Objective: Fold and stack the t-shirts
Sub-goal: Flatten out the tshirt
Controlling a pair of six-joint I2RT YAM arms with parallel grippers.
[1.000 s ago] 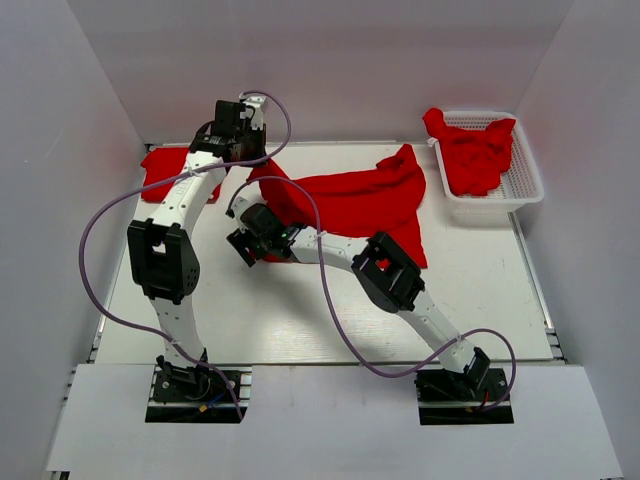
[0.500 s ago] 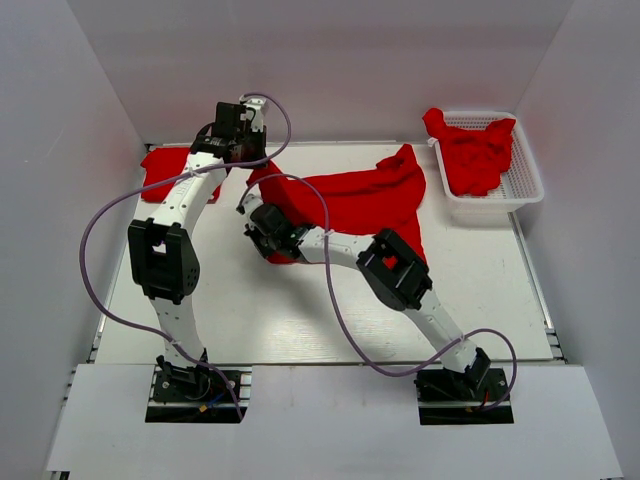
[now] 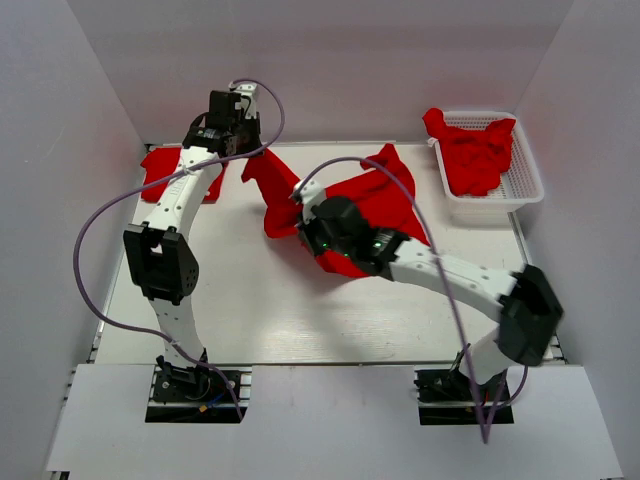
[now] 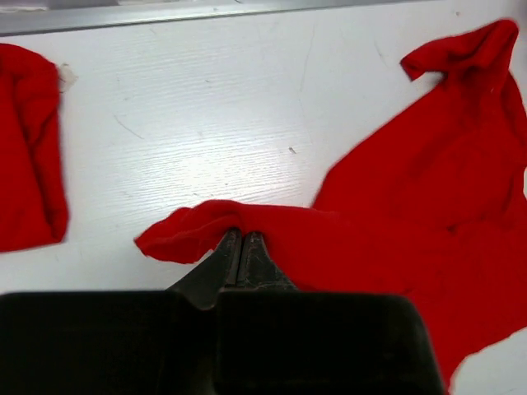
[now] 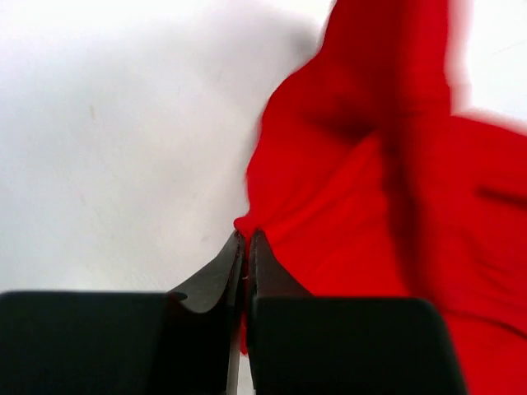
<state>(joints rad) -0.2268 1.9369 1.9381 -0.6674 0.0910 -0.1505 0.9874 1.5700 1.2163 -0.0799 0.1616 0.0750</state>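
Observation:
A red t-shirt lies crumpled across the middle of the table, partly lifted. My left gripper is shut on one of its corners at the far left; in the left wrist view the fabric bunches over the closed gripper. My right gripper is shut on the shirt's near edge, and the right wrist view shows a pinch of cloth between the closed gripper. A folded red t-shirt rests at the far left.
A white mesh basket at the far right holds more red t-shirts, one draped over its rim. White walls enclose the table on three sides. A purple cable arcs over the right arm.
My right gripper has shut on the shirt's near edge and swung right toward the table's middle, pulling the cloth with it. My left gripper, still shut on the corner, shifted slightly back.

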